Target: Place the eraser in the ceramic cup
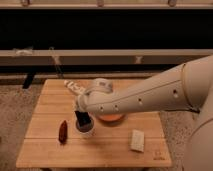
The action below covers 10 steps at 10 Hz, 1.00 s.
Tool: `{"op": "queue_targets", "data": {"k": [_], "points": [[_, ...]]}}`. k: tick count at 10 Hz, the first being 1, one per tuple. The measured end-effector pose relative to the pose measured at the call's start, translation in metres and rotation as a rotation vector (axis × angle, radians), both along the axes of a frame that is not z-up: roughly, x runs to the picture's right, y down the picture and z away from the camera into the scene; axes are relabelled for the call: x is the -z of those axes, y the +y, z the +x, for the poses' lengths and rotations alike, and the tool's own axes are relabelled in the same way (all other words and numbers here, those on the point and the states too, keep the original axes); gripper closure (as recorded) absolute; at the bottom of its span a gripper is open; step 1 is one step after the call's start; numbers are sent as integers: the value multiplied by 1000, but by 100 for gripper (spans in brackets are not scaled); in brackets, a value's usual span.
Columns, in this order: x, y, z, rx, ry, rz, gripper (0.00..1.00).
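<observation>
The white ceramic cup [85, 130] stands on the wooden table [45, 150], left of centre. My gripper [82, 118] hangs tilted over it, at the end of the pale arm that reaches in from the right. It is letting go of the black eraser [83, 120], which stands upright with its lower end at or just inside the cup's mouth. The arm hides the gripper's upper part.
A flat orange dish [112, 118] sits just right of the cup, half under the arm. A dark red elongated object [63, 131] lies left of the cup. A pale cream block [136, 140] lies front right. A pale object [74, 87] lies near the back edge.
</observation>
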<state>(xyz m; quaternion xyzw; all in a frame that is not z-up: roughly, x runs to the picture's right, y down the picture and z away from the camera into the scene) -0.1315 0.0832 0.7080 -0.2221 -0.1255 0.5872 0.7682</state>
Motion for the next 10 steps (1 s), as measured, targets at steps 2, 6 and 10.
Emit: {"op": "queue_targets", "data": {"k": [2,6,10], "points": [[-3,3,5,-18,6,-1,26],[1,-3,7,-51,-15,26,26],[10,-15,8,-38,-31,42,26]]}}
